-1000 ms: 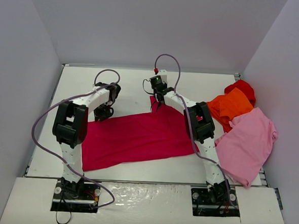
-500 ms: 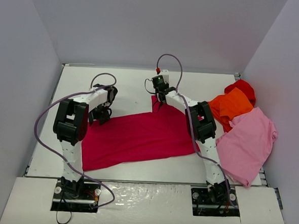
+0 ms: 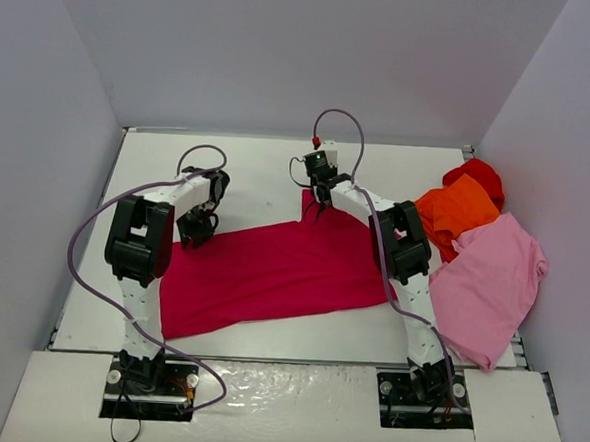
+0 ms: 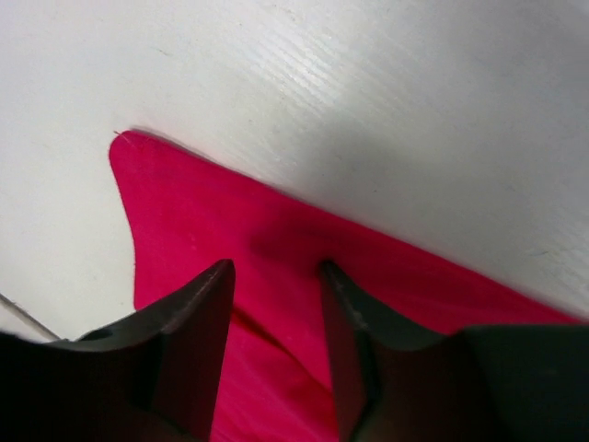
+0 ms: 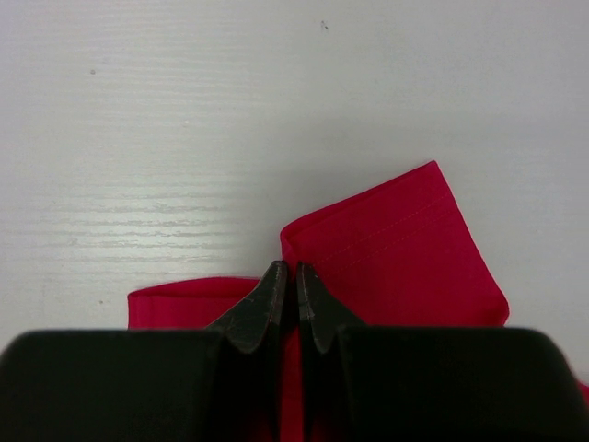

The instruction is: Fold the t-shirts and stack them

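Top external: crimson t-shirt [image 3: 272, 270] spread long-axis left-to-right on surface [image 3: 258, 164], far-left corner directly beneath left end effector [image 3: 196, 229], jaws apart and empty; right end effector [image 3: 319, 206] closed at far-right corner, hold on cloth unclear.

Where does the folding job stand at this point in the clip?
Done: no shirt looks folded or stacked. In hand: the crimson shirt lies spread out in the middle; the left end effector is open over its far-left corner, the right end effector shut at its far edge by a sleeve. Left: every fold, plus the orange shirt, pink shirt and red shirt heaped on the right.
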Robot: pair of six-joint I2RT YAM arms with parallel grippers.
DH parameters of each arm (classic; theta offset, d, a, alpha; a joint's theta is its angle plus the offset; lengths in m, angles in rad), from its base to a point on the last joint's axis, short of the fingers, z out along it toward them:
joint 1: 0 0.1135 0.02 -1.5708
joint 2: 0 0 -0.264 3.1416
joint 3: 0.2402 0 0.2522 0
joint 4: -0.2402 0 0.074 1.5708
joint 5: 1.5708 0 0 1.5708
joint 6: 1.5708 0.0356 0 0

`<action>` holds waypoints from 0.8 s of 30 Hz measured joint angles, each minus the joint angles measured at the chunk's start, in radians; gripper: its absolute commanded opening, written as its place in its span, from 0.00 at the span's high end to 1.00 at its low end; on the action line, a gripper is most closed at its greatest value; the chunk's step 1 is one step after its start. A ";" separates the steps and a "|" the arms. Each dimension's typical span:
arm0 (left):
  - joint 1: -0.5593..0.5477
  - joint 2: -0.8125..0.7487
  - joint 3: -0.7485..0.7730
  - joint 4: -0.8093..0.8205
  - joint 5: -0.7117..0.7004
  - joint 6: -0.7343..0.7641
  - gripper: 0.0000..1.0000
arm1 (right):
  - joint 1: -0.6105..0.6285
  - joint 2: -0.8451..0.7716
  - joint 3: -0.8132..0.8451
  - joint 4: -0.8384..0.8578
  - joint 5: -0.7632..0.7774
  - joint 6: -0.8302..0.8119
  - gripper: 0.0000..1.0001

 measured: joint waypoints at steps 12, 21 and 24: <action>0.030 -0.041 -0.071 0.107 0.073 0.042 1.00 | -0.022 -0.079 -0.116 -0.006 0.002 0.004 1.00; 0.033 -0.101 -0.140 0.170 0.080 0.052 1.00 | -0.025 -0.120 -0.178 -0.009 0.009 0.004 1.00; 0.033 -0.154 -0.185 0.166 0.078 0.052 1.00 | -0.026 -0.149 -0.215 -0.019 0.012 0.004 1.00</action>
